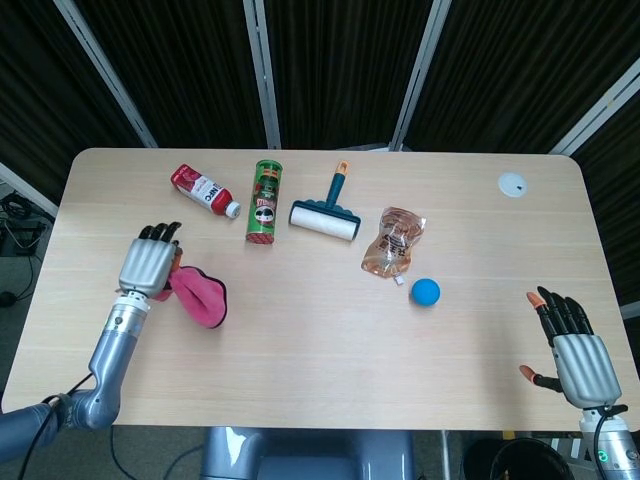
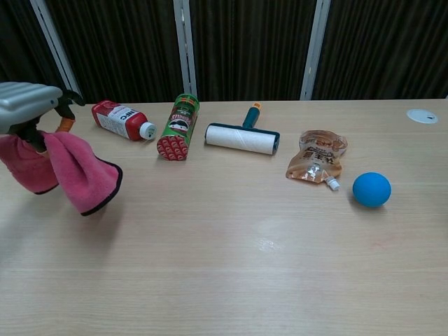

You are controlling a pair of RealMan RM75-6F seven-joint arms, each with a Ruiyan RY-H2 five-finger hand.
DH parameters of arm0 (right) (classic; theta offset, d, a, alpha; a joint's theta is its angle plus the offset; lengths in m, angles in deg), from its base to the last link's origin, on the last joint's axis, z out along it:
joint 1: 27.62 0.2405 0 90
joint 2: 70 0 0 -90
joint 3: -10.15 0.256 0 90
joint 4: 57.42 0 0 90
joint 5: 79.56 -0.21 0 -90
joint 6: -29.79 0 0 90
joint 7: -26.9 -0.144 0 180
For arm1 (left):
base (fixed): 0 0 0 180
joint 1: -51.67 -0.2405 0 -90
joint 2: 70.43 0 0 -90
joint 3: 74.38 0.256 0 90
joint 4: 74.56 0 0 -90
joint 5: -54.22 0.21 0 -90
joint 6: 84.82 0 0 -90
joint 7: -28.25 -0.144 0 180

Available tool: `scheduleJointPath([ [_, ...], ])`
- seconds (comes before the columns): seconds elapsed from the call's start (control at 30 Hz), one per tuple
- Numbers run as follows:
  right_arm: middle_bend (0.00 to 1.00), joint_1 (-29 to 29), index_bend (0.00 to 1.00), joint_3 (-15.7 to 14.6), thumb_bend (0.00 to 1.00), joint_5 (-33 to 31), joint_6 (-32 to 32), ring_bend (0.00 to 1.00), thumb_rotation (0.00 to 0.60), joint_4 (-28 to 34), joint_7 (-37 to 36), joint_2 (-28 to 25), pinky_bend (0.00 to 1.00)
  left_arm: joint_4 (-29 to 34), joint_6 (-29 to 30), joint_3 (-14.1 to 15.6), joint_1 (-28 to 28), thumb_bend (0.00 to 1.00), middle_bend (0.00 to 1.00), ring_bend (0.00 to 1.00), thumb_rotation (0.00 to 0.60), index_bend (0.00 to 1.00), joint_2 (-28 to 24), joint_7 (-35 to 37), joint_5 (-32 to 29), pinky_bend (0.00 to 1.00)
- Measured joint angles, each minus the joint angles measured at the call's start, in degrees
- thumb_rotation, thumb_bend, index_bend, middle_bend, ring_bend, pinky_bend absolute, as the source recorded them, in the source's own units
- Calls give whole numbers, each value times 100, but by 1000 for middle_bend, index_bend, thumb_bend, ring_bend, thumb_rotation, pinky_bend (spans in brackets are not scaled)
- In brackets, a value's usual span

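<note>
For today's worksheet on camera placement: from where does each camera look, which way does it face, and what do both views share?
Head view: high above the near edge, looking steeply down on the table; shows the left hand with its forearm and the right hand.
Chest view: low at the near edge, looking obliquely down across toward the curtain; only the left hand shows.
Shared: pink cloth, ball, roller.

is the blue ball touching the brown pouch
Apart. The head view shows bare table between the blue ball and the brown pouch; the chest view shows the same gap beside the pouch's white spout.
</note>
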Motion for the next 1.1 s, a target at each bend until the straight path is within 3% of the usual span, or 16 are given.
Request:
scheduleJointPath([
  [0.33,0,10,0,-15,12,-8,34,0,600,16,17,-3,57,919,60,382,-231,0,0,0,600,0,-745,90,-116,0],
  [0.63,0,12,0,-31,13,16,31,0,600,38,136,23,57,1129,66,529,-333,0,0,0,600,0,-1256,-4,-503,0],
  [0.9,0,12,0,-24,13,-16,39,0,600,32,127,15,57,1357,221,672,-632,0,0,0,600,0,-1606,590,-211,0],
  [1.1,0,24,0,-35,13,23,41,0,600,58,218,40,57,1626,-376,784,-567,0,0,0,600,0,-2028,680,-944,0],
])
